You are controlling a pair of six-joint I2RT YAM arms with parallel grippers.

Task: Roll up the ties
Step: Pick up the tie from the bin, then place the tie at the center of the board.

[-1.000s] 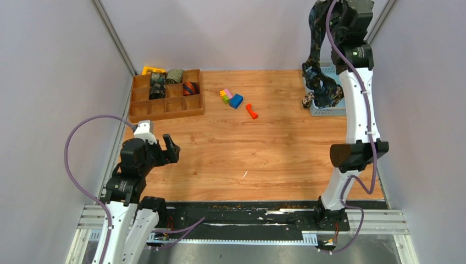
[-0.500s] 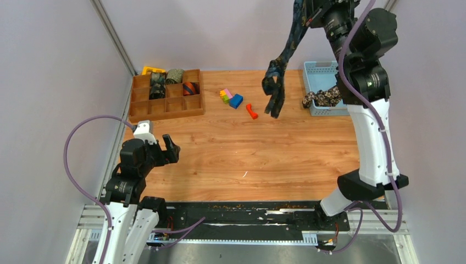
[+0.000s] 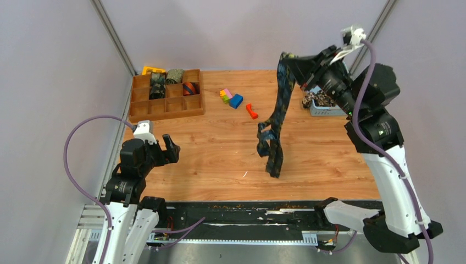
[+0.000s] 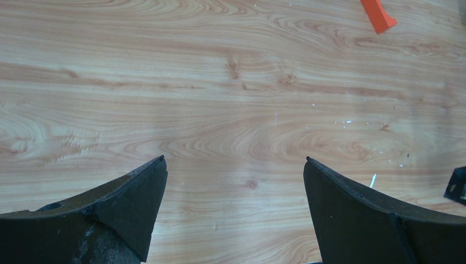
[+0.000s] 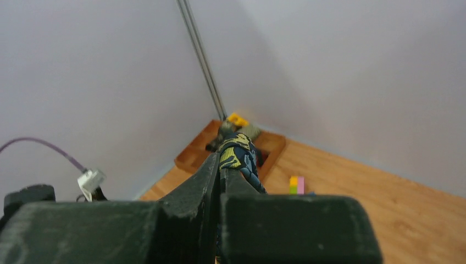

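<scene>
While its jaws are pressed tight together, the right claw (image 3: pixel 288 58) pinches one end of a navy paisley tie (image 3: pixel 279 107) high in the upper right of the overhead view. The wrist view shows the fabric wedged between the shut fingers. From that grip the tie hangs limp toward the centre of the frame, its lower part doubled into a loose loop. I cannot tell whether the tip touches the table (image 3: pixel 220 143).

The left claw (image 3: pixel 169 145), at the lower left, stands wide open and holds nothing, with only bare wood between its fingers.

The tie looks light, soft and rather slick. It will likely sag, twist and slide rather than keep a shape, so it probably needs laying flat, then a pinch across the full width near one end.

Farther out, coloured blocks (image 3: pixel 233 98) lie above centre. A wooden tray (image 3: pixel 165 114) at the upper left holds coiled ties (image 3: pixel 175 76). A blue basket (image 3: pixel 321 111) at the right holds a floral tie (image 3: pixel 317 99).
</scene>
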